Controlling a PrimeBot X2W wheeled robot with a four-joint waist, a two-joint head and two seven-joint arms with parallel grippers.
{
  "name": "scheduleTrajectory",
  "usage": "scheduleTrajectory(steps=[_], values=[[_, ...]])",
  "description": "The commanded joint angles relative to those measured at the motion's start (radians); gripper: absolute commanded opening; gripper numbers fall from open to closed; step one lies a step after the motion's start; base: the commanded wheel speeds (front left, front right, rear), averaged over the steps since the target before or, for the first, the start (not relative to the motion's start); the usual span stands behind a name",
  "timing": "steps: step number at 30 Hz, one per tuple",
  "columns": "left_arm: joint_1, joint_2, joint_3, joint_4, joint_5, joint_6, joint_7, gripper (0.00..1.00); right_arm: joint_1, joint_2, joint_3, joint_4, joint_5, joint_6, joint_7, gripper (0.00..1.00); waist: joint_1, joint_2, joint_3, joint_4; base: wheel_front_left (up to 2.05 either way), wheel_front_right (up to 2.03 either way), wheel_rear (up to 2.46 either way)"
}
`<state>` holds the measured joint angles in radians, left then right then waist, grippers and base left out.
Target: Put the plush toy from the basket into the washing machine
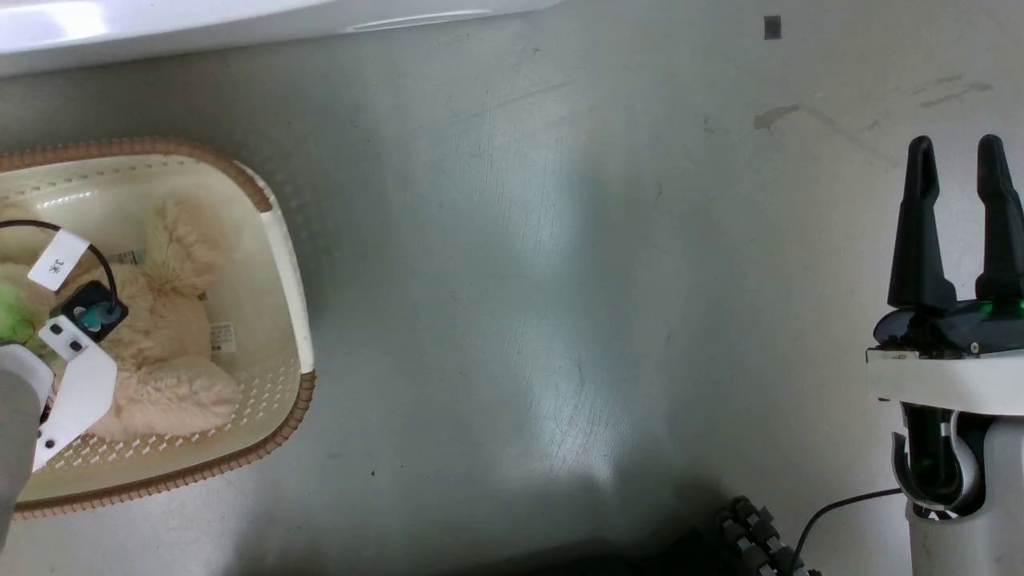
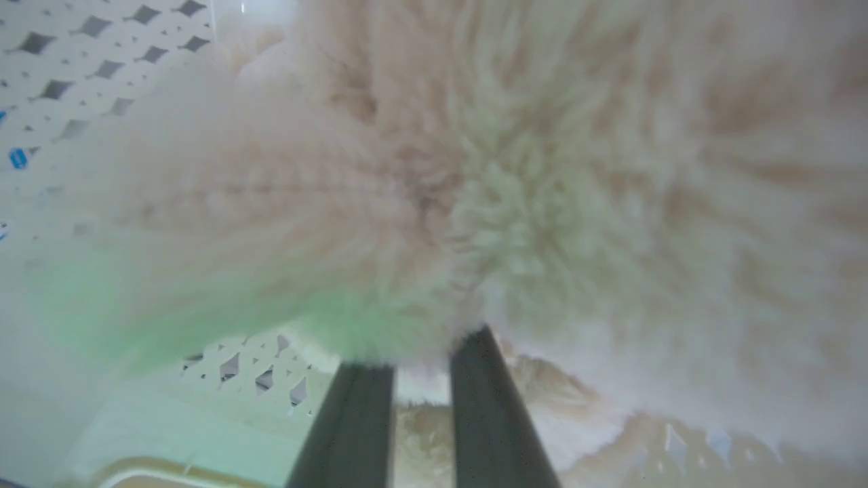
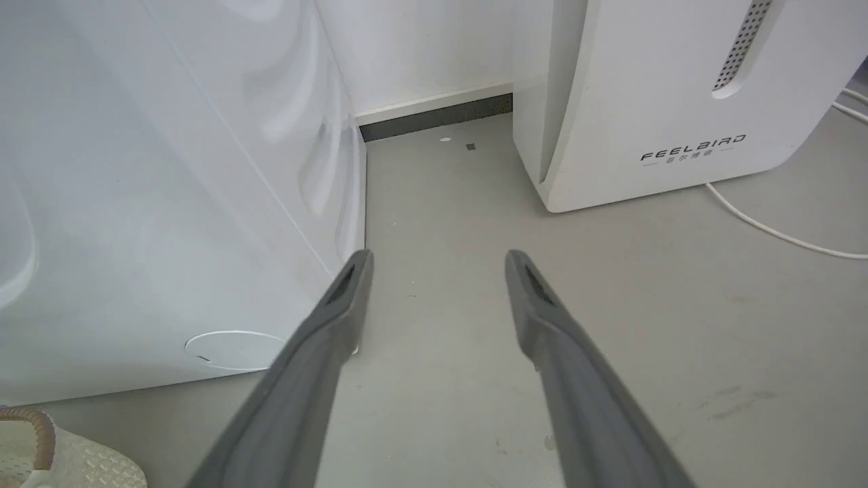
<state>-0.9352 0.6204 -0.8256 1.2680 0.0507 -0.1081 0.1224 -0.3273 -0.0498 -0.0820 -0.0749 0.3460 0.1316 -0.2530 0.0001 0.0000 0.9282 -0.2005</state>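
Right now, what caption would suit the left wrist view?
Left pincer sunk into the fur of the fluffy teddy bear inside the perforated basket.

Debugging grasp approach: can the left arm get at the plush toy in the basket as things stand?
Probably yes. The left gripper is inside the basket, fingertips sunk in the fur of the plush toy; fur lies between them. Whether it is shut is unclear.

FEELBIRD stands on the white appliance (image 3: 678,102); a white cable tag (image 1: 58,260) reads "3米"
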Motion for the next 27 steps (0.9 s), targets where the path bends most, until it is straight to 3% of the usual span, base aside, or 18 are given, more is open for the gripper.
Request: scheduleTrajectory(steps=[1,6,14,27], values=[[-0.001,0.015,-0.008,0.023,-0.009,0.003,0.002,0.0,-0.019,0.0,-0.004,0.004,0.009,-0.001,-0.009,1.0,-0.0001,0.0,-0.018,0.003,0.0,0.0,0.0],[0.009,-0.003,-0.012,0.023,-0.02,0.018,-0.033,0.0,-0.007,0.0,-0.002,0.022,0.007,-0.001,-0.009,1.0,-0.0001,0.0,-0.07,0.01,0.0,0.0,0.0],[0.038,-0.058,-0.009,0.023,-0.061,0.004,-0.081,0.0,0.037,0.0,-0.004,0.074,-0.001,-0.001,-0.009,1.0,-0.0001,0.0,-0.19,0.026,0.0,0.0,0.0],[0.198,-0.146,0.014,0.023,-0.148,0.001,-0.243,0.0,0.155,0.0,-0.03,0.166,-0.049,-0.001,-0.009,1.0,-0.0001,0.0,-0.458,0.104,0.0,0.0,0.0]])
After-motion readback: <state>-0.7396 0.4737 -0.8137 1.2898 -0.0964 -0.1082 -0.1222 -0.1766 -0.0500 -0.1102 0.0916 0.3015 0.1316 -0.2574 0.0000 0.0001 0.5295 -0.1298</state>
